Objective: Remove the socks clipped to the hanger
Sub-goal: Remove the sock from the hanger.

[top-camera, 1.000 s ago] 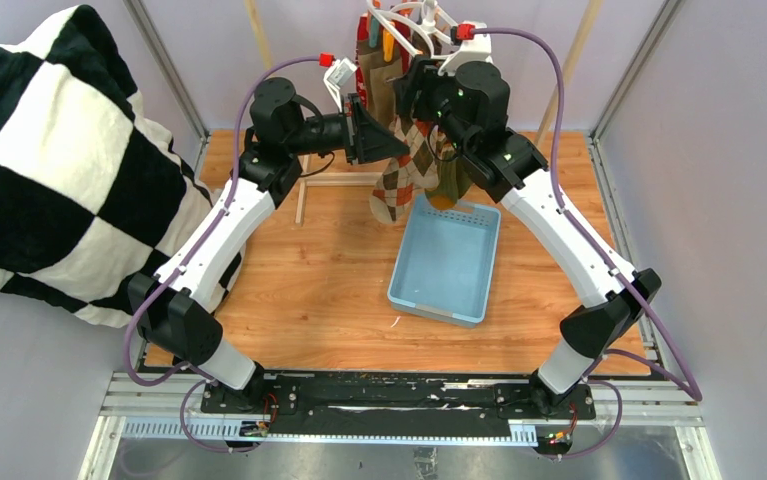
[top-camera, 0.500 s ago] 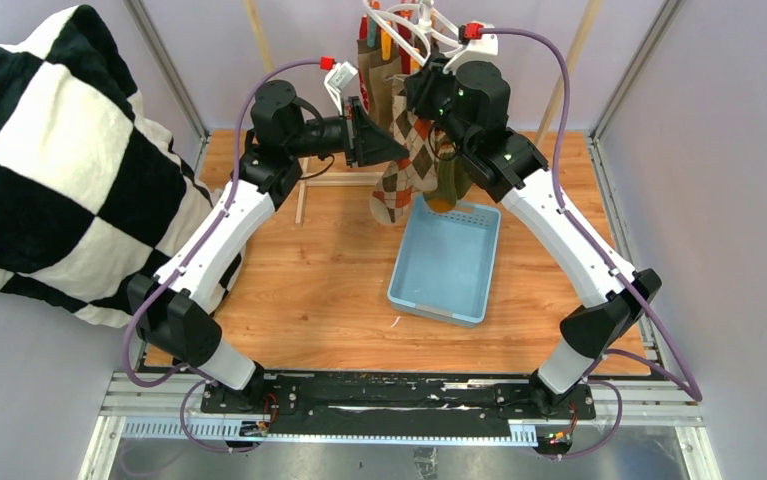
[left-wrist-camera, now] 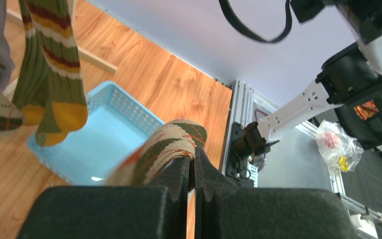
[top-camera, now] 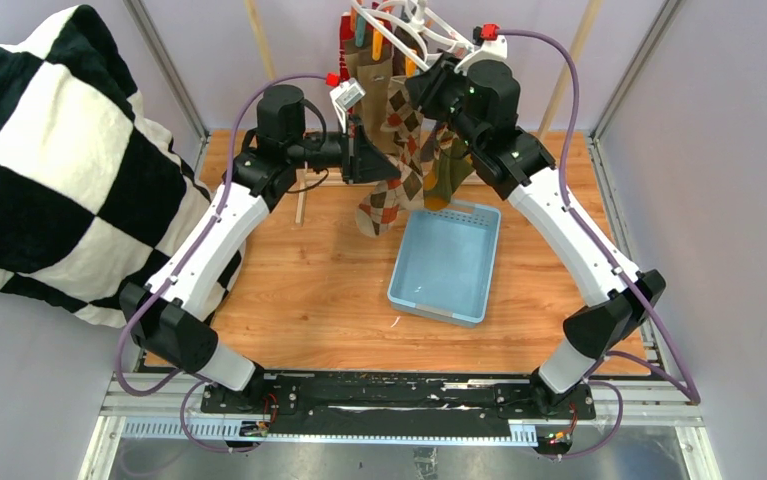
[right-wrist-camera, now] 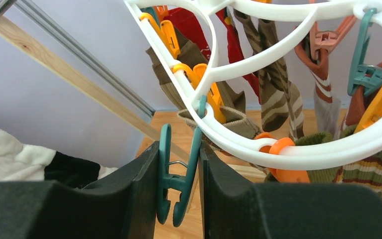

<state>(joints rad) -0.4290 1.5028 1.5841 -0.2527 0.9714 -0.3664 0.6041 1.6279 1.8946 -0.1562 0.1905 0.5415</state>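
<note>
While the left end effector [left-wrist-camera: 192, 164] is gripping the argyle sock [left-wrist-camera: 161, 147] with its jaws closed tight on a fold of the fabric, the right end effector [right-wrist-camera: 179, 169] is pressing both fingers against the handles of a teal clip [right-wrist-camera: 178, 186] on the hanger [right-wrist-camera: 288, 47]. The teal clip is standing upright between the fingers, with its top reaching the outer white ring. Whether its tip is biting any fabric cannot be told. The hanger is hanging tilted above the far edge of the counter [top-camera: 299, 290]. The other socks [right-wrist-camera: 271, 94] are dangling from its orange and teal clips: red, brown-striped, grey and an olive sock [left-wrist-camera: 54, 69]. The argyle sock is off the hanger and hanging down from the left end effector, and its toe is hanging free just left of the bin [top-camera: 446, 262]. The bin is sitting on the counter below the hanger, and the olive sock's yellow toe is hanging near its far rim. A blanket [top-camera: 49, 170] is lying at the left.
</note>
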